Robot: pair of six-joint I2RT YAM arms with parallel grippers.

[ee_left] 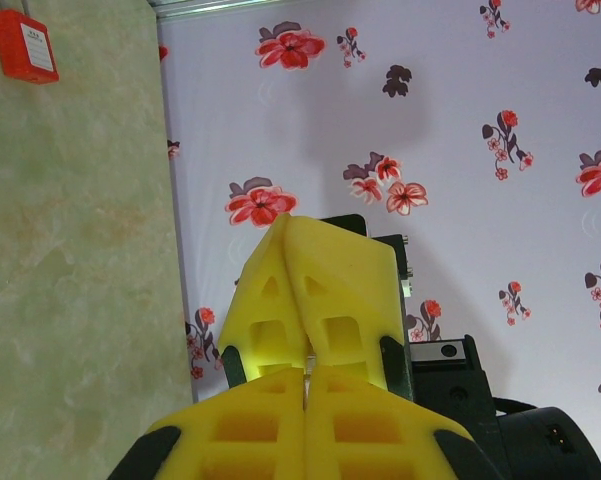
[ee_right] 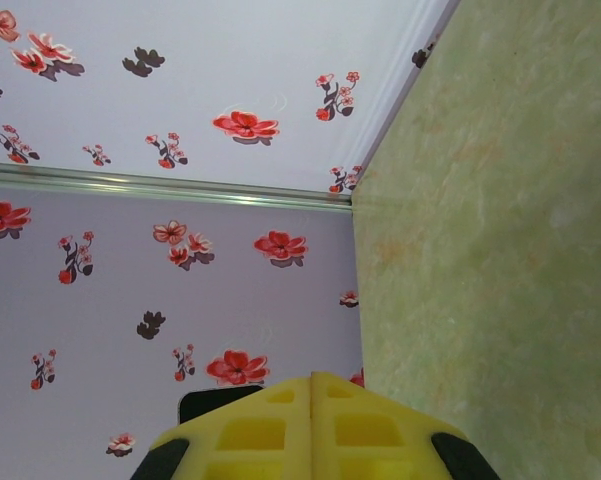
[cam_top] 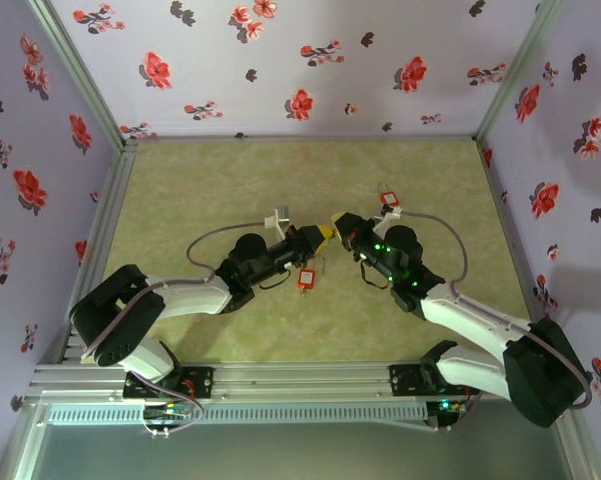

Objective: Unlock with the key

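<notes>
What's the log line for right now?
left gripper: shut | right gripper: shut | grippers: tip to tip above table | red labelled item: lying on table, ungripped

L arm (cam_top: 190, 295) & R arm (cam_top: 460, 310) are angling inward. L gripper (cam_top: 320, 238) & R gripper (cam_top: 338, 221) are sitting pinched closed, tips meeting.
</notes>
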